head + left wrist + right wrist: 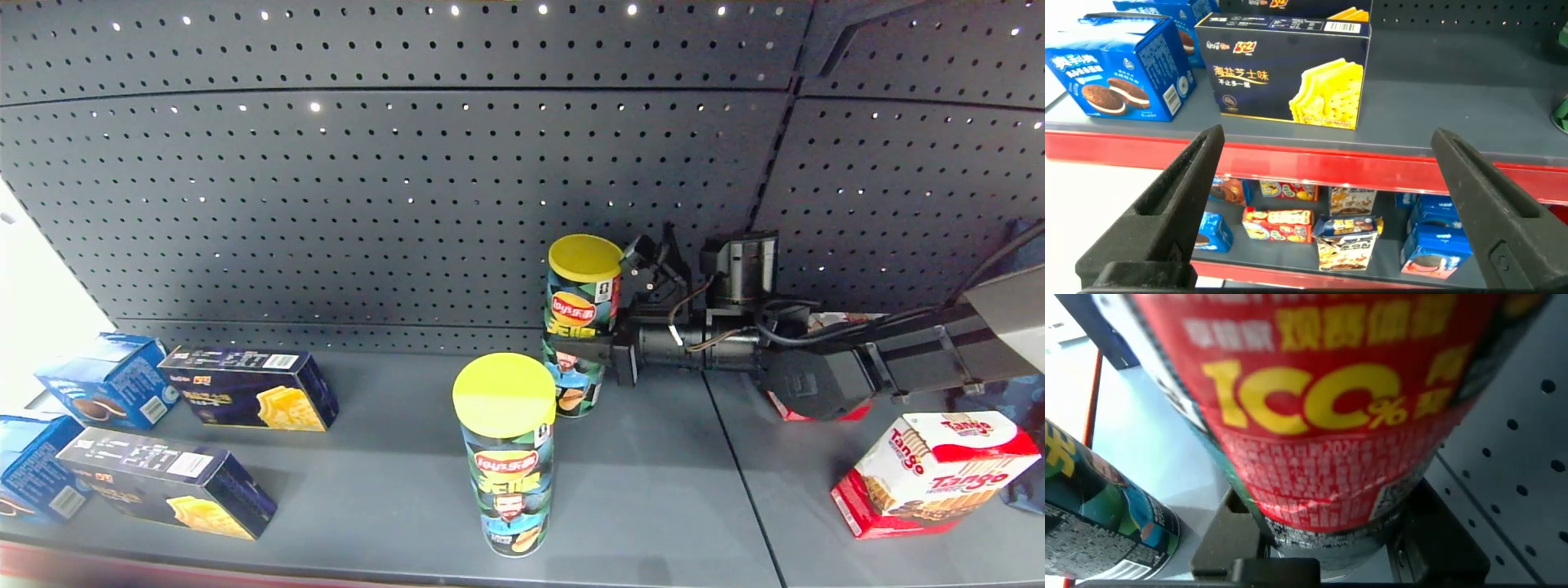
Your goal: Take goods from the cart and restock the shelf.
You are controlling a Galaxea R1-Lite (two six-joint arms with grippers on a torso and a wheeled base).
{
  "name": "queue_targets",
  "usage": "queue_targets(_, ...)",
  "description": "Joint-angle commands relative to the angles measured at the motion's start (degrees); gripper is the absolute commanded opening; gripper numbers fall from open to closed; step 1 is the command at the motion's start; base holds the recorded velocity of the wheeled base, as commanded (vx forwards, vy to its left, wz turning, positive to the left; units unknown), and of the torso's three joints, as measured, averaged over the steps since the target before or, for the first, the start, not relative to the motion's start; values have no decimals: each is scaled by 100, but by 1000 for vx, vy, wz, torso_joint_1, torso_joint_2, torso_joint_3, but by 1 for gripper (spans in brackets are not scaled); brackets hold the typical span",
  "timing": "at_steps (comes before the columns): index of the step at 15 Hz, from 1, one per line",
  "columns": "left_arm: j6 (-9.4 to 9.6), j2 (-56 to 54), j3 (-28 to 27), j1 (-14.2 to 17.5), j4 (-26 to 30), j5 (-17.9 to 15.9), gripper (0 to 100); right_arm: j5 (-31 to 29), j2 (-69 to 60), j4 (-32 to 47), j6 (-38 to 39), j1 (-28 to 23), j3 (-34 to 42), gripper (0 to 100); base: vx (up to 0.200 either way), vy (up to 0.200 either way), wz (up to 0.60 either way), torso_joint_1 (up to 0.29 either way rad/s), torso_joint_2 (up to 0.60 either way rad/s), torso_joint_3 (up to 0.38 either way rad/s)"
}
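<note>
Head view: a tall chip can with a yellow lid stands upright near the front of the gray shelf. Let us call it the front can. Behind the front can, a bit to the robot's right and close to the back wall with holes, is a second chip can. It has a yellow lid too. The right end effector grips this second can from the side, fingers clenched around it. I cannot tell if the can's bottom touches the shelf. In the right wrist view the second can sits very close up, with the front can off to one side.

Far to the robot's left of the front can lie two dark boxes with yellow crackers and two blue cookie boxes. Well to the right of the front can sits a red and white wafer box.

In the left wrist view the left end effector is spread wide with nothing in it. It hangs in front of the shelf's red edge, near a dark cracker box.
</note>
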Motion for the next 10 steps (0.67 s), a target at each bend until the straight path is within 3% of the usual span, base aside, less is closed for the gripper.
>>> queue_targets(1,-4,-2,0,1,-1,-7,100,11,-7,15,-116,-2,24,0,0,0,0,0,0,0)
queue_targets(10,-4,-2,0,-7,-1,2,100,55,-104,-117,-195,94,472,0,0,0,0,0,0,0)
